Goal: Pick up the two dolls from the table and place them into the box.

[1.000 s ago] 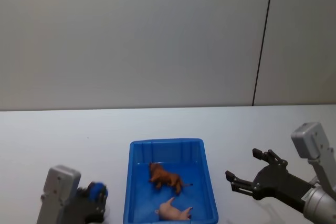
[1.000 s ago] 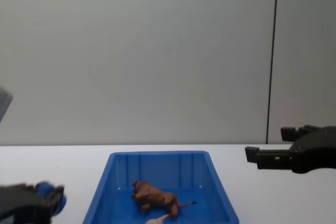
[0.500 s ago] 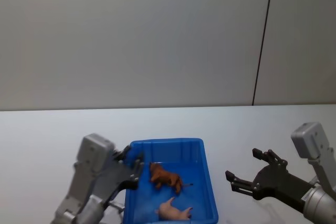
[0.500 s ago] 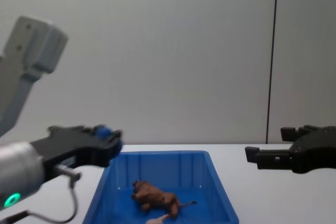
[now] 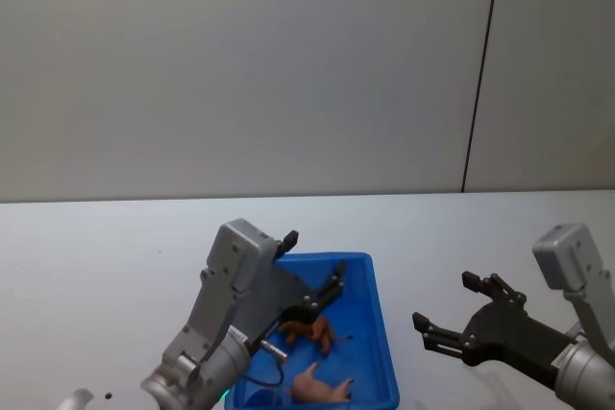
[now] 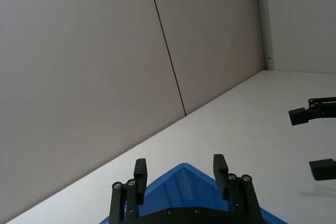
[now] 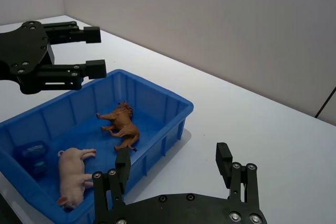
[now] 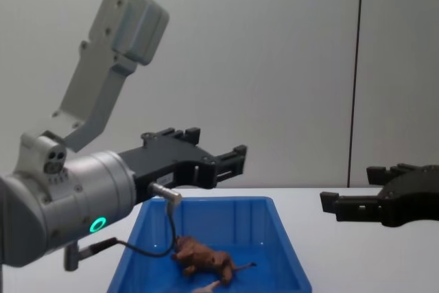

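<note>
While above the box (image 5: 382, 372), left claw (image 5: 313, 256) spread empty (dolls (image 7: 122, 125) inside), right claw (image 5: 452, 306) apart.

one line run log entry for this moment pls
left gripper: open, empty, above bright blue plastic bin | right gripper: open, empty, right of bin | reddish-brown lion figurine, pale pink pig figurine: both in bin

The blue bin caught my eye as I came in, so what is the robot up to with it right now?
Both dolls lie inside the box: the brown lion toward the far end, the pink pig on its side nearer the robot. The left gripper hangs open and empty above the box. The right gripper hovers open over the table to the box's right, holding nothing. A small dark blue item also sits in a box corner; what it is I cannot tell.
</note>
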Robot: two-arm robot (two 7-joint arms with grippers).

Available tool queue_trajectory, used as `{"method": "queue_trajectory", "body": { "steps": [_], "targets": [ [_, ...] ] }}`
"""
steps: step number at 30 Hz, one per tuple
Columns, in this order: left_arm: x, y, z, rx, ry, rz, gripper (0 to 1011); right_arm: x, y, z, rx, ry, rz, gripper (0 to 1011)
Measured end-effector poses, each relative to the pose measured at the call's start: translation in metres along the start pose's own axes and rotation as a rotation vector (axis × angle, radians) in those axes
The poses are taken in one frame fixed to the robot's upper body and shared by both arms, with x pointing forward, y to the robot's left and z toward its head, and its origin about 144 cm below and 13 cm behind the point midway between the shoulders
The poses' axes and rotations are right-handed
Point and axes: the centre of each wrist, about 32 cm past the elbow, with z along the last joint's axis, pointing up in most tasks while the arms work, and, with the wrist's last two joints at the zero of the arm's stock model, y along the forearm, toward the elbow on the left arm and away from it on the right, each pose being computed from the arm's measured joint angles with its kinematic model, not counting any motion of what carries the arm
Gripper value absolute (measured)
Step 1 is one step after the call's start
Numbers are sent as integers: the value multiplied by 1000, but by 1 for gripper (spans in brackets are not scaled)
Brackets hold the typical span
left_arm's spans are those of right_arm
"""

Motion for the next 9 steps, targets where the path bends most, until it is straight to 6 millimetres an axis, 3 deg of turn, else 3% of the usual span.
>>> {"method": "queue_trajectory", "body": {
  "steps": [9],
  "targets": [
    [0,-3,5,-32,-16,-27,1000,0,0,0,0,0,0,1001]
  ]
}}
